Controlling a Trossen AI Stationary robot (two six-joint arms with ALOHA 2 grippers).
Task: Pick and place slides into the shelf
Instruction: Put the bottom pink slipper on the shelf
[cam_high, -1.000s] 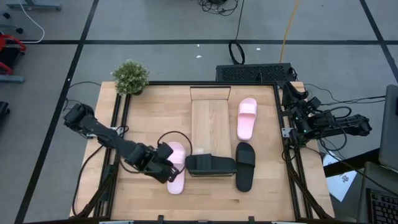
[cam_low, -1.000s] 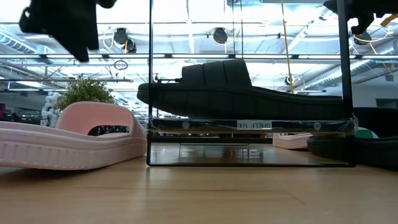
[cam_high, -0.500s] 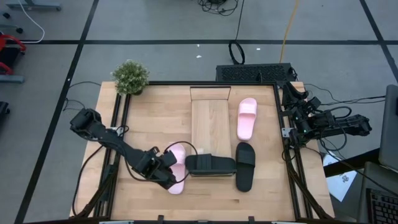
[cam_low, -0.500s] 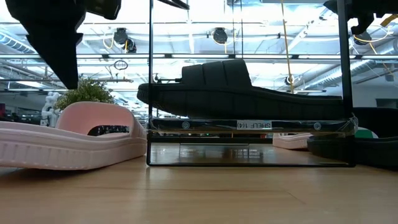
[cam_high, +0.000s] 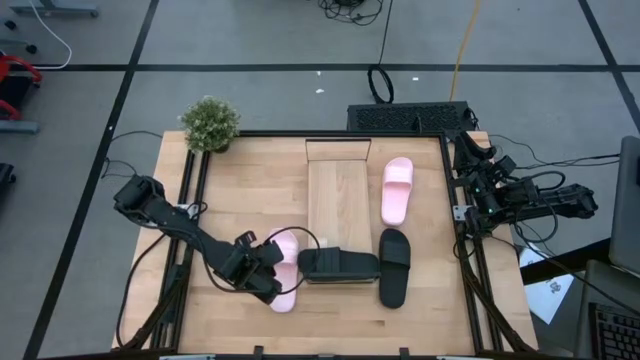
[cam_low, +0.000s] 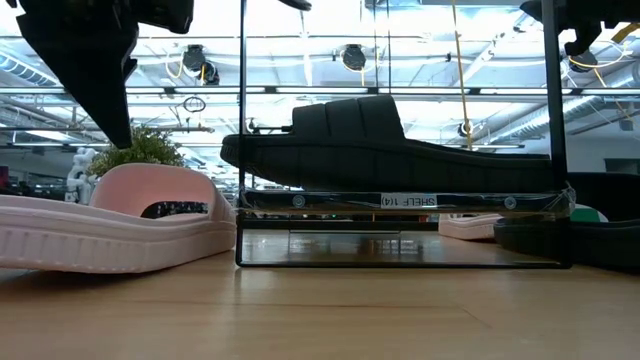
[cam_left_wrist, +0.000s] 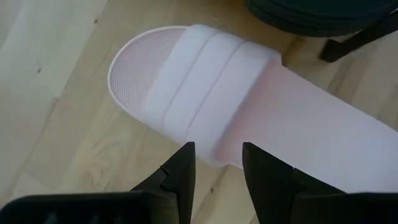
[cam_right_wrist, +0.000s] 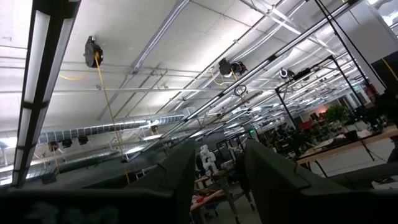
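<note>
Left gripper (cam_left_wrist: 215, 163): my fingers part-open, holding nothing | pink slide (cam_left_wrist: 249, 106) just ahead, strap between fingertips' line | black slide (cam_high: 339, 265) on shelf (cam_high: 339, 195) beyond | right gripper (cam_right_wrist: 213, 163): parted, empty, off-table.

My left gripper (cam_left_wrist: 214, 168) hangs over a pink slide (cam_high: 283, 272). The shelf (cam_high: 339, 200) with a black slide (cam_high: 338, 265) stands close beside, blocking that side. Bare table (cam_high: 245, 195) lies behind.
</note>
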